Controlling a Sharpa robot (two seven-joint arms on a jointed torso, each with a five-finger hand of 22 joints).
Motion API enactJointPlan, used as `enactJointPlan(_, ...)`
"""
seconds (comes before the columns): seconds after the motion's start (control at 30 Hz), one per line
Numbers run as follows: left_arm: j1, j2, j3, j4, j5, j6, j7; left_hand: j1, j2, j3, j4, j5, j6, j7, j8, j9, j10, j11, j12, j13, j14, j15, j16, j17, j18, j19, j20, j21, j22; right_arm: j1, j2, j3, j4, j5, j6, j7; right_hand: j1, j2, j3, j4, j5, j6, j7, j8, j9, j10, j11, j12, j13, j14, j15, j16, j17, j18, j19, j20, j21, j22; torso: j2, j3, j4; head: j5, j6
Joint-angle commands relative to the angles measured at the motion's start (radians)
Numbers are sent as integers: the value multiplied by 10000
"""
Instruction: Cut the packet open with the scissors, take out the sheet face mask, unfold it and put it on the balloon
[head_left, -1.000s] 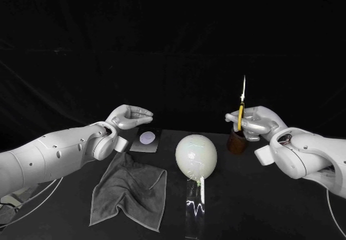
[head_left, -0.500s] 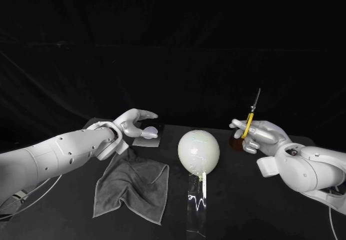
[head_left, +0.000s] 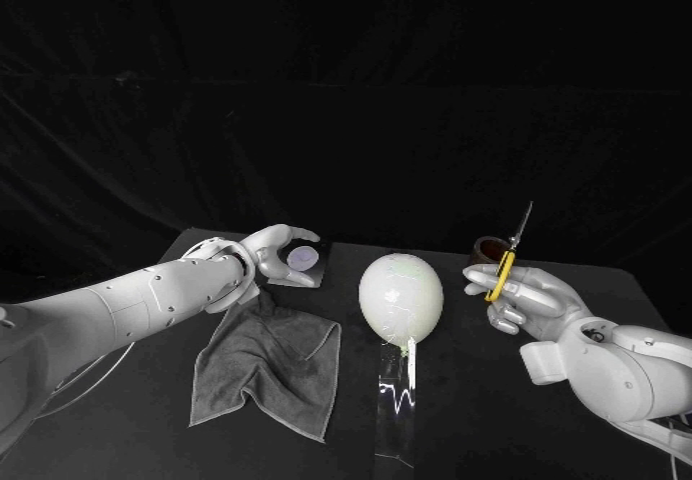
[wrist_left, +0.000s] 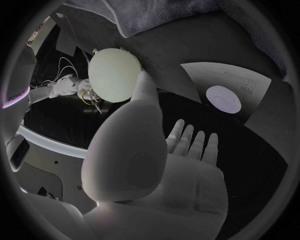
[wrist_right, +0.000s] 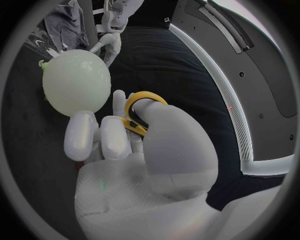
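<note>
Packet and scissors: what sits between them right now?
The balloon lies between the packet and the scissors that the right hand holds, as the head view shows.

You're looking at a black table (head_left: 476, 410); behind it a black curtain (head_left: 346, 110) hangs creased, dimly lit.

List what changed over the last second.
The left hand opened wider and reached down to the packet; no grip shows yet. The right hand moved toward the robot, tilting the scissors it holds. Balloon and grey cloth stayed put.
</note>
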Motion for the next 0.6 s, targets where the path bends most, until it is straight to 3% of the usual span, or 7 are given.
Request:
enactJointPlan(0.03,-11,203,15,-303,-733,209,-244,-14,-64,-68,-18,-35,-106,166,-56,-32,-120,8,-45,-7,-78,-17,-64,-8,-86,-73,9,-63,-11,-44,-87,14,168,227,-84,499,376,451,56,-105,-7,113,-8,-25,4,1768,-787,-101,-66,119,-26,88,107,46,115,-2,110,101,125,3,-38,9,3)
enactJointPlan(0.07,-16,290,16,-444,-776,279,-284,-38,-64,-148,-16,-34,-134,230,-58,-31,-158,70,-41,-6,-82,-107,-57,-4,-78,-73,-1,-68,-9,-58,-118,14,221,230,-113,517,376,451,56,-105,-7,113,-8,-25,4,1768,-787,-101,-66,119,-26,88,107,46,115,-2,110,101,156,3,-45,17,12)
enactJointPlan(0.23,-61,641,20,-1041,-830,383,-316,-61,-64,-179,-10,-33,-175,290,-56,-34,-218,133,-40,-6,-87,-133,-49,0,-69,-47,-3,-63,-2,-97,-219,14,435,208,-173,549,328,454,97,-137,-11,128,-13,-39,3,1833,-789,-170,-105,135,-33,105,135,37,148,-8,145,135,278,1,-72,59,36)
enactJointPlan(0.37,-102,885,50,-1462,-582,211,-92,-25,-39,98,-21,-33,-160,333,-31,8,-115,291,-2,18,225,26,42,117,-41,217,5,41,49,-124,-383,14,644,92,-206,537,315,457,110,-145,-12,130,-13,-44,3,1846,-790,-190,-116,142,-33,118,155,34,156,-10,153,144,409,-31,-74,100,95)
enactJointPlan(0.5,-112,993,85,-1705,-490,156,-37,17,-42,118,-20,-35,-216,214,-21,17,-120,245,-2,19,216,32,54,118,-30,276,-11,62,60,-133,-509,14,742,24,-259,512,281,467,149,-173,-12,137,-14,-57,1,1890,-791,-246,-145,152,-36,129,173,27,181,-13,181,171,477,-58,-84,148,89)
enactJointPlan(0.6,-113,1049,100,-1846,-488,203,-78,18,-52,49,-18,-39,-305,171,-29,1,-258,190,-29,3,82,-13,20,79,-36,217,-19,30,47,-136,-570,14,797,-19,-288,492,267,467,161,-184,-12,143,-16,-60,2,1910,-793,-263,-153,157,-37,134,181,26,185,-15,184,176,524,-59,-80,170,111)
